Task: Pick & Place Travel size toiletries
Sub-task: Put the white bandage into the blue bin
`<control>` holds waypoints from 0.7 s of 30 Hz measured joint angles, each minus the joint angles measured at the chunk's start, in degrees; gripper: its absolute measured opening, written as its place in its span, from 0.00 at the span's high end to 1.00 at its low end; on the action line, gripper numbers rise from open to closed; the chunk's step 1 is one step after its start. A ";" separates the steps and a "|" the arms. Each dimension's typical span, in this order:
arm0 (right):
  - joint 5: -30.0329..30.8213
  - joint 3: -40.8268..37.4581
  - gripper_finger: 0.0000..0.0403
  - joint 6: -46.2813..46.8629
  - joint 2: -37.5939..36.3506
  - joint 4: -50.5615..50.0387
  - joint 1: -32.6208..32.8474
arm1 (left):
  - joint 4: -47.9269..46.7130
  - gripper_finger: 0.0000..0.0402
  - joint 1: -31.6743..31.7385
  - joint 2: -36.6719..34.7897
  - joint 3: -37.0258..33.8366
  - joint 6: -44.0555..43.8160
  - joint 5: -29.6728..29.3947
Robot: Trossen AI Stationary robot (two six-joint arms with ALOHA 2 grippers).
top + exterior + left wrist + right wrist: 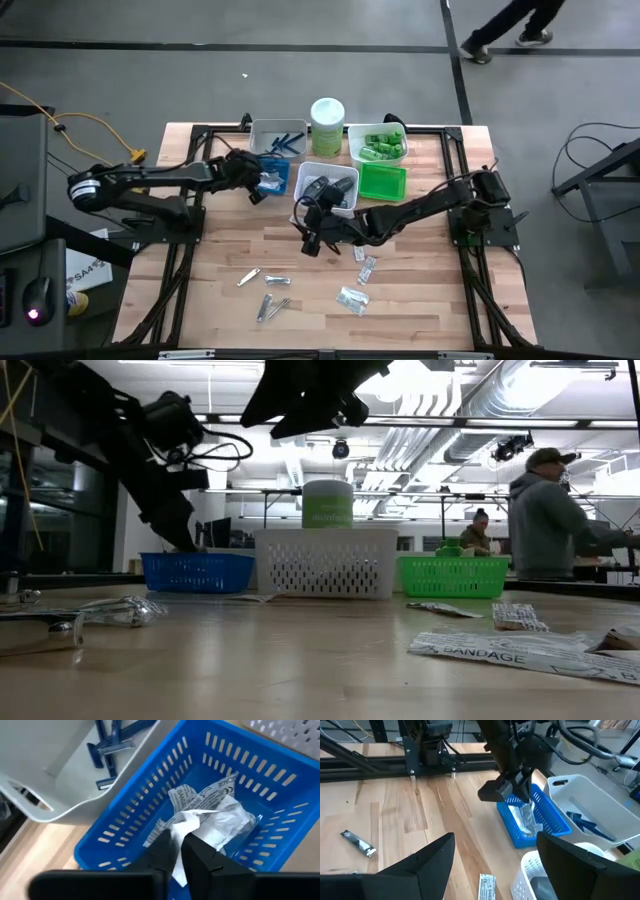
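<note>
Crumpled clear bandage packets (210, 812), printed in dark letters, are lying in the blue tray (150, 817), where the left claw (181, 851) is pinching one between nearly closed fingers. Four more packets (362, 268) and several silver clippers (266, 292) are lying on the table (420, 300). The right claw (495, 865) is hovering released beside the white tray (330, 175).

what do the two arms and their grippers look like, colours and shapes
Both arms are dark, nearly black, jointed links with black cables along them. The left arm has a white band at its elbow. The right gripper has two broad, flat, matte black fingers; the left gripper has the same broad, flat black ones.
</note>
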 joint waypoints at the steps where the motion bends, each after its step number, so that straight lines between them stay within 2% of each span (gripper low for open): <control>1: 0.01 0.00 0.32 0.58 -0.19 -0.78 0.00 | -0.39 0.87 -0.02 0.65 0.49 0.10 0.01; 6: 0.13 -0.02 0.32 2.79 -1.24 -3.19 0.00 | -1.07 0.69 -0.02 1.32 1.11 -0.45 -0.02; 9: -0.31 0.07 0.32 3.94 -1.75 -3.49 0.21 | -1.99 0.63 -0.02 0.01 1.11 -2.89 -0.08; 15: -0.48 0.00 0.32 4.83 -2.09 -4.64 0.42 | -5.55 0.61 -0.02 -4.53 1.13 -6.23 -0.17; 21: -0.61 0.00 0.32 5.08 -2.09 -5.05 0.42 | -8.13 0.60 -0.32 -9.71 1.13 -7.97 2.46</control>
